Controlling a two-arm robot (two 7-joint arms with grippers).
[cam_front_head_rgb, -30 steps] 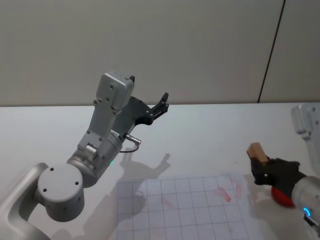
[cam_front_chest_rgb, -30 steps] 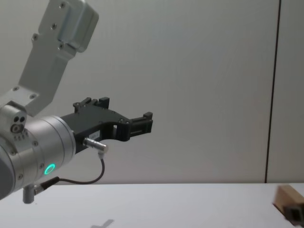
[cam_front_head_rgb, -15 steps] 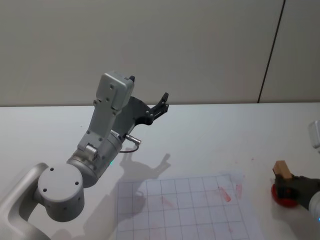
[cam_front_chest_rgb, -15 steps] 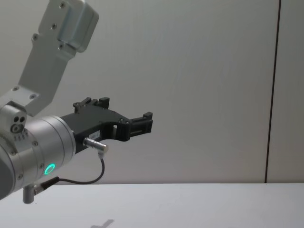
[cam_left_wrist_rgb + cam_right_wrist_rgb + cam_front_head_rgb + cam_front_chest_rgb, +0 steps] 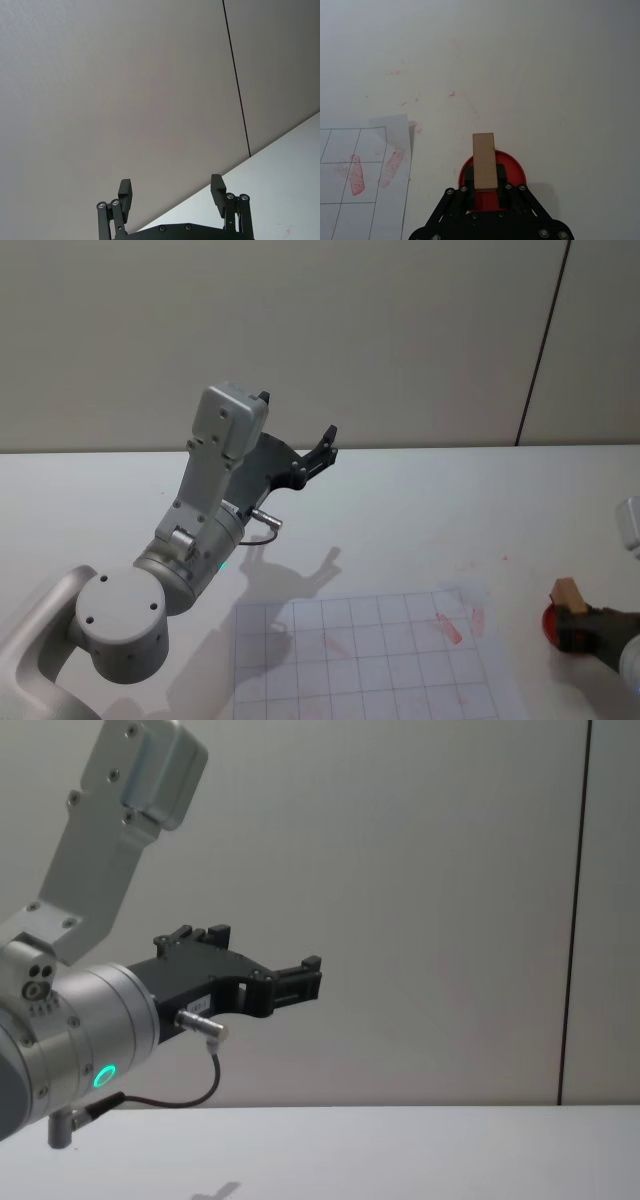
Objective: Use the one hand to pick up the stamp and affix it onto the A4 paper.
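The stamp (image 5: 484, 160), a pale wooden block, stands upright between the jaws of my right gripper (image 5: 484, 184), which is shut on it. It sits over a round red ink pad (image 5: 516, 171) at the table's right side; whether it touches the pad I cannot tell. The head view has the stamp (image 5: 568, 592) and right gripper (image 5: 580, 626) at the right edge. The A4 paper (image 5: 370, 660), a gridded sheet with red stamp marks, lies left of them; its corner (image 5: 360, 185) is in the right wrist view. My left gripper (image 5: 297, 415) is raised and open, holding nothing.
The left arm's silver wrist (image 5: 70, 1040) with a green light hangs high over the table's left half, its gripper (image 5: 170, 182) facing the wall. Faint red smudges (image 5: 452, 93) mark the white tabletop beyond the pad.
My right gripper has carried the stamp rightward and down from beside the paper's right edge to the red ink pad, leaving the chest view. The left arm has not moved.
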